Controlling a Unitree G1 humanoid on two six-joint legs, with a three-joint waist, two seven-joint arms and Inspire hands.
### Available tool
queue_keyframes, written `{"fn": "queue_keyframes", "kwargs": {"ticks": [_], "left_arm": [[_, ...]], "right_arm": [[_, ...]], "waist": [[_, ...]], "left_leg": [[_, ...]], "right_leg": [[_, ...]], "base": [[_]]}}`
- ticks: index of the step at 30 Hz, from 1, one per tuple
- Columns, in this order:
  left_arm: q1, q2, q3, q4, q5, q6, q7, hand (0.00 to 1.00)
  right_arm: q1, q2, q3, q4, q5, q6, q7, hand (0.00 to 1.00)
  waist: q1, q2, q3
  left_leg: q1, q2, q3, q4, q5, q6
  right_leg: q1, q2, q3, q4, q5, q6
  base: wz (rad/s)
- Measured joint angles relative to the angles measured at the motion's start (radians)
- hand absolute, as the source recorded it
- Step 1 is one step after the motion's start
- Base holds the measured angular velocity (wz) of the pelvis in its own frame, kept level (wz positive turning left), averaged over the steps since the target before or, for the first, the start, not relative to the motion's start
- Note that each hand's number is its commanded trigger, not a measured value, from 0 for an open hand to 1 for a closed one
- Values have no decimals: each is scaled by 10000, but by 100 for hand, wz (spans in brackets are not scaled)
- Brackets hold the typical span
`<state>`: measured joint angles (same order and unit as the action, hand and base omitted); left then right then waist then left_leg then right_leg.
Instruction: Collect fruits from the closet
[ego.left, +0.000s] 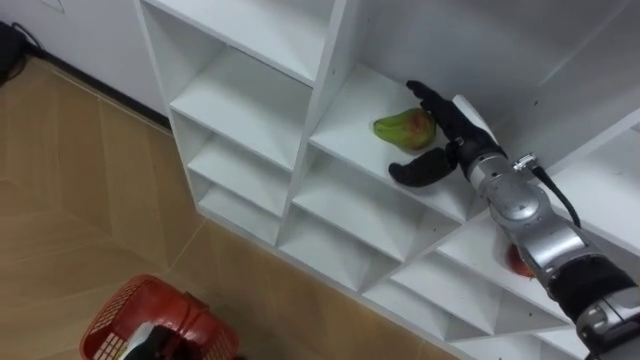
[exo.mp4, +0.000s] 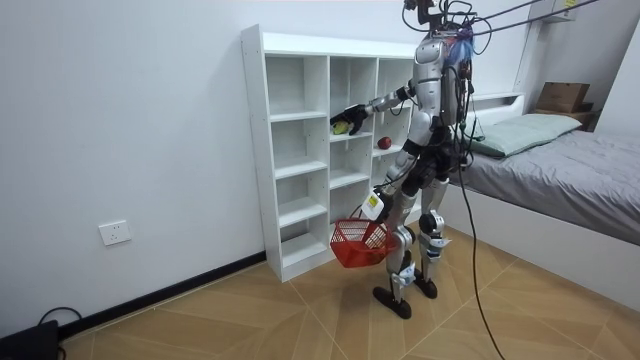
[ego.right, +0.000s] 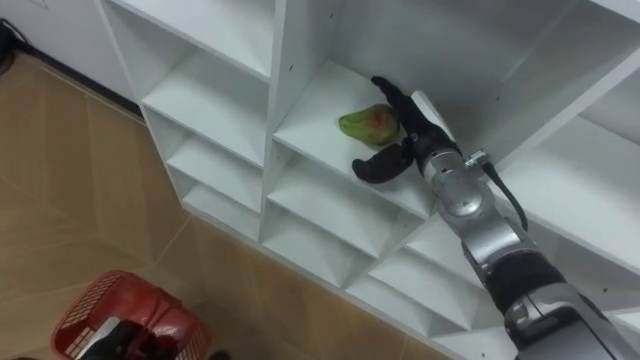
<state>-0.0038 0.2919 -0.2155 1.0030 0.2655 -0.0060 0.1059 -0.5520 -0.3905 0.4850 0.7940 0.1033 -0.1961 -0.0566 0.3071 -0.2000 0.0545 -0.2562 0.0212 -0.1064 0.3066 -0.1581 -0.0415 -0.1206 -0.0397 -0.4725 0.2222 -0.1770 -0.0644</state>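
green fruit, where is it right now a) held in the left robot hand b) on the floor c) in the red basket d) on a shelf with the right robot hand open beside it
d: the green fruit lies on the white shelf, with the right robot hand open beside it.

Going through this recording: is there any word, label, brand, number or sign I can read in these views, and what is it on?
No text can be read in any view.
White cubby closet, green pear-shaped fruit, red mesh basket: no print seen.
Brown cardboard box by the bed: any marking is too small to read.
White wall socket: no legible marking.
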Motion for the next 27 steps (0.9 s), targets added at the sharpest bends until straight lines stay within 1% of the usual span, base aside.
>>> {"fn": "queue_keyframes", "kwargs": {"ticks": [2, 3, 4, 5, 6, 7, 11, 14, 20, 27], "left_arm": [[-3, -7, -38, 10, 1, 1, 6, 100], [-4, -8, -38, 19, 1, 1, 6, 100], [-6, -8, -38, 40, 1, 2, 6, 100], [-10, -15, -37, 73, -1, 2, 7, 100], [-11, -18, -37, 90, -1, 3, 7, 100], [-19, -27, -37, 126, 0, 8, 7, 100], [-38, -54, -37, 184, 0, 23, 7, 100], [-52, -66, -59, 190, 0, 23, 6, 100], [-51, -65, -85, 195, 0, 30, 0, 100], [-73, -72, -81, 197, 0, 39, -1, 100]], "right_arm": [[0, 0, 1, -3, -92, 6, 14, 0], [0, 0, 1, -3, -122, 8, 25, 20], [0, 0, 0, -3, -149, 11, 41, 51], [1, -1, 1, -2, -173, 15, 45, 67], [1, -2, 1, -2, -189, 17, 46, 97], [1, -1, 1, -2, -213, 19, 46, 100], [2, -1, 6, -2, -223, 25, 36, 100], [-15, 9, 26, 88, -293, 12, -341, 100], [-259, 31, 36, 446, -303, 26, -578, 100], [-262, 88, 33, 510, -302, 61, -574, 100]], "waist": [[1, 20, -7], [1, 20, -7], [0, 20, -8], [0, 20, -9], [0, 19, -10], [-1, 17, -13], [1, 19, -30], [25, 27, -46], [57, -13, -82], [43, -13, -82]], "left_leg": [[1, -1, 2, -3, 5, 1], [2, -1, 2, -3, 7, 0], [3, -1, 2, -4, 8, 0], [3, -1, 2, -4, 8, 0], [3, -1, 2, -5, 8, 0], [4, -1, 2, -4, 8, 0], [4, -1, 2, -3, 11, 1], [5, -5, -1, -4, 14, 6], [8, -26, -21, -18, 15, 10], [1, -30, -34, -35, 14, 10]], "right_leg": [[0, -2, 8, 7, 0, 0], [0, -1, 8, 8, 0, 0], [0, -1, 9, 8, 0, 0], [-2, -2, 9, 8, 0, -1], [-3, -2, 10, 8, 0, 0], [-3, -2, 11, 7, 0, 0], [-3, -2, 10, 9, 1, -1], [-2, -10, -4, 16, 1, 0], [0, -28, -41, 13, -7, 13], [-1, -35, -70, 11, -10, 18]], "base": [[0], [0], [0], [0], [0], [0], [0], [0], [0], [0]]}}
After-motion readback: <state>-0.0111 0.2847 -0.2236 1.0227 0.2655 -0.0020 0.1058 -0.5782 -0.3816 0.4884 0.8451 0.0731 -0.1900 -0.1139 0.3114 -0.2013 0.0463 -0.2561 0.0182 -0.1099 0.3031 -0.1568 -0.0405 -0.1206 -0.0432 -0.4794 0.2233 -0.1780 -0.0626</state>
